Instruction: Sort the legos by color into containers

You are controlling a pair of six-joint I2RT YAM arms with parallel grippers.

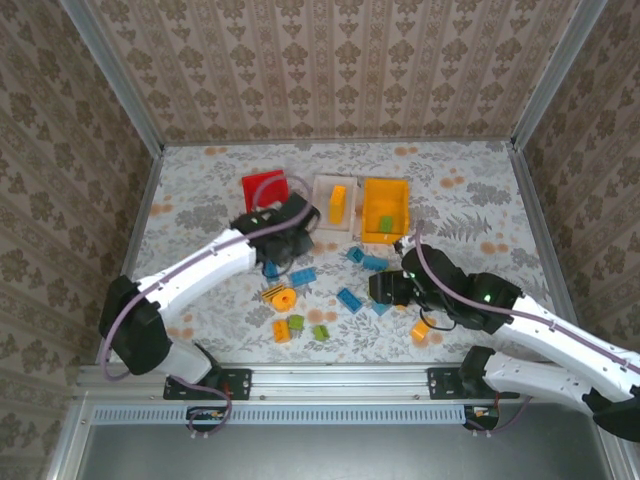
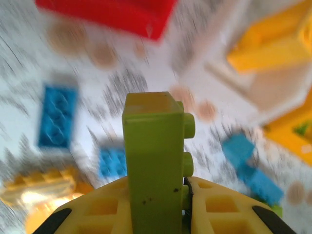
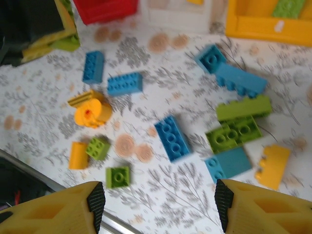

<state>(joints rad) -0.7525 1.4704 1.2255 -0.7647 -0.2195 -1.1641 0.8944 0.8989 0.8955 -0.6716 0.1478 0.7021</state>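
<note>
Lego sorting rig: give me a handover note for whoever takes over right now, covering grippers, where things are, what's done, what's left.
Left gripper: shut on a green brick, held up near the red bin and white bin.
Right gripper: open, empty, above the loose legos.
Done: an orange brick lies in the white bin, a green one in the orange-yellow bin.
Left: bin the held brick, then the loose blue, green and orange pieces. No blue is binned yet.

Bright even light; left wrist view smeared behind a sharp green brick
</note>
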